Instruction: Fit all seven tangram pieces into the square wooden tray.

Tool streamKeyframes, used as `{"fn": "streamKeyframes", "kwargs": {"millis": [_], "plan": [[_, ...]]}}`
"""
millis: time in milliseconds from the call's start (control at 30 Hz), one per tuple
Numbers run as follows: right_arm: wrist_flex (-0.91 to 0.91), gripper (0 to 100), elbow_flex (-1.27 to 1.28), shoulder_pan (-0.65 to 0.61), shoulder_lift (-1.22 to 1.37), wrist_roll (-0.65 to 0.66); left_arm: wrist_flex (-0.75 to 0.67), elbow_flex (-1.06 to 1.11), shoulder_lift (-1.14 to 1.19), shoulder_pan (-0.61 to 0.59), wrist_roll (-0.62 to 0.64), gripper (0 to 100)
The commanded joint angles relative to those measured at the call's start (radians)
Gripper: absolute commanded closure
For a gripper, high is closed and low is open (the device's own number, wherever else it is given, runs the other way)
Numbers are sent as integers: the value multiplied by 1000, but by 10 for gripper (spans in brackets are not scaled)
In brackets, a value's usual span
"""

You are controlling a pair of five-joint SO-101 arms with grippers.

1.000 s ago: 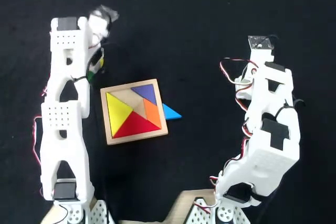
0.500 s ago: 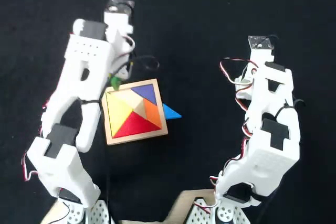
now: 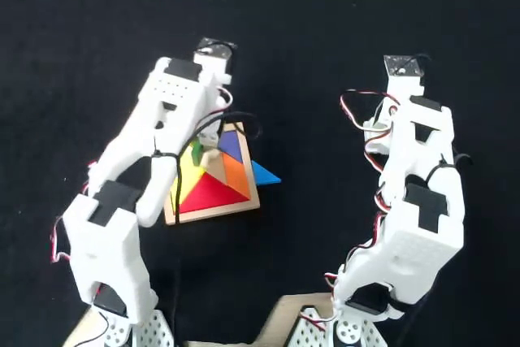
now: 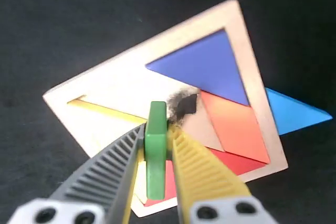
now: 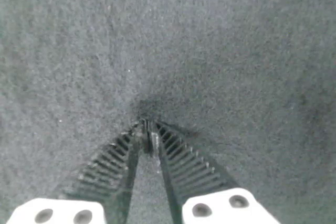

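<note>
The square wooden tray (image 3: 253, 197) (image 4: 247, 61) lies mid-table holding yellow (image 3: 186, 178), red (image 3: 213, 193), orange (image 3: 236, 173) (image 4: 237, 124) and dark blue (image 3: 231, 144) (image 4: 210, 66) pieces. A light blue triangle (image 3: 266, 173) (image 4: 294, 115) lies on the cloth, touching the tray's right edge. My left gripper (image 3: 197, 152) (image 4: 156, 129) hangs over the tray's upper middle, shut on a green piece (image 4: 155, 156) held on edge. My right gripper (image 5: 147, 129) is shut with nothing in it, low over bare cloth at the right.
Black cloth (image 3: 309, 54) covers the whole table. The right arm (image 3: 414, 184) stands folded at the right, apart from the tray. A light wooden board (image 3: 280, 318) shows at the near edge between the arm bases.
The left arm has swung from the far left toward the middle, carrying the green piece over the tray. The right arm has kept still.
</note>
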Motion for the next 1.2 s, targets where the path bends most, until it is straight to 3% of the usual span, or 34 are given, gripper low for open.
{"fn": "streamKeyframes", "kwargs": {"millis": [0,1167], "plan": [[-14,987,2,-37,-42,9,-15,-15,0,24,9,971],[-14,987,2,-37,-42,9,-74,-44,91,76,-55,971]]}}
